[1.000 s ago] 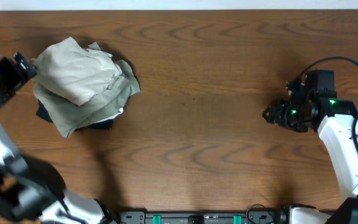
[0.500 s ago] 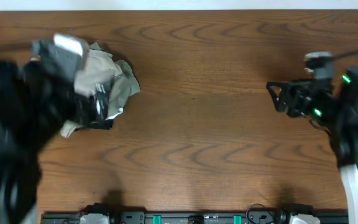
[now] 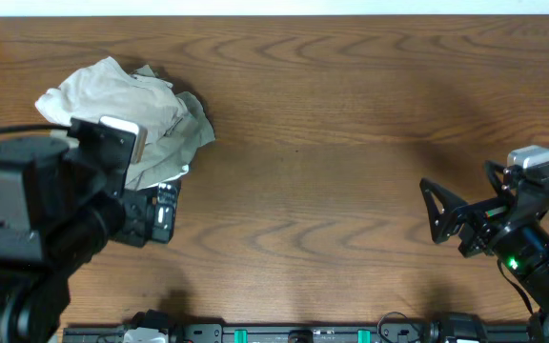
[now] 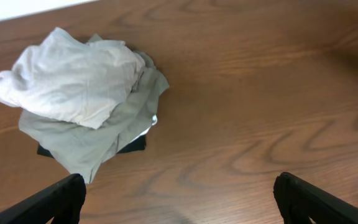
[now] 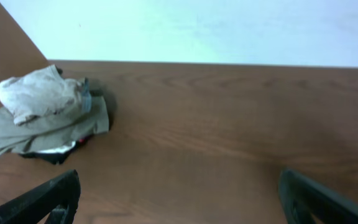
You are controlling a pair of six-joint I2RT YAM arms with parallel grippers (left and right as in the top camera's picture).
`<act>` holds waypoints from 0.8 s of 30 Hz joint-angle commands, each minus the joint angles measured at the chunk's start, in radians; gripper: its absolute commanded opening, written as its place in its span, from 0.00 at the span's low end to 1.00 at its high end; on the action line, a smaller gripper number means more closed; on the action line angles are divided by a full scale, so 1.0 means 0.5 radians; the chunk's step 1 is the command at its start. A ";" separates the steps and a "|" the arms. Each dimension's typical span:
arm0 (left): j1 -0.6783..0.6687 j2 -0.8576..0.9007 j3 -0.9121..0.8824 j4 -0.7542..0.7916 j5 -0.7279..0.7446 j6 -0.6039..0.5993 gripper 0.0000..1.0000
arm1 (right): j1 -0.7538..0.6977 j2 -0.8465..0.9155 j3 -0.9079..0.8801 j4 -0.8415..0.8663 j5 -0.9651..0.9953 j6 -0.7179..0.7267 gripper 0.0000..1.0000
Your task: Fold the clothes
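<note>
Clothes (image 3: 127, 105) lying bunched in heap at 10 o'clock on worktop (image 3: 332, 114); cream garment (image 4: 73, 81) sitting atop khaki garment (image 4: 104, 137), dark piece (image 4: 135, 145) peeking out underneath. Left tool (image 4: 179, 193) hovering near heap's 6 o'clock side, jaws gaping wide, gripping nothing. Right tool (image 5: 178, 186) hanging at 4 o'clock, well apart from heap, jaws spread wide, empty

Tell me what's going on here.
Two arms are set to fold clothes, but neither is touching them. They lie in a crumpled pile at the left of the table: a cream-white garment atop a khaki garment. The left gripper hovers open near the pile; the right gripper is open, far across the table.
</note>
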 commanded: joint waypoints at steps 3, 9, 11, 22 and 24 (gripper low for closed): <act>-0.010 0.031 -0.010 -0.005 -0.024 -0.027 0.98 | 0.019 0.004 -0.005 -0.123 0.023 -0.024 0.99; -0.010 0.041 -0.010 -0.005 -0.024 -0.027 0.98 | 0.107 0.000 -0.005 -0.280 0.024 -0.024 0.99; -0.010 0.042 -0.010 -0.005 -0.024 -0.028 0.98 | 0.119 -0.024 -0.008 -0.324 0.025 -0.024 0.99; -0.010 0.042 -0.010 -0.005 -0.024 -0.027 0.98 | 0.083 -0.542 -0.431 0.031 0.369 -0.083 0.99; -0.010 0.042 -0.010 -0.005 -0.024 -0.027 0.98 | 0.069 -0.695 -0.622 0.182 0.381 -0.084 0.99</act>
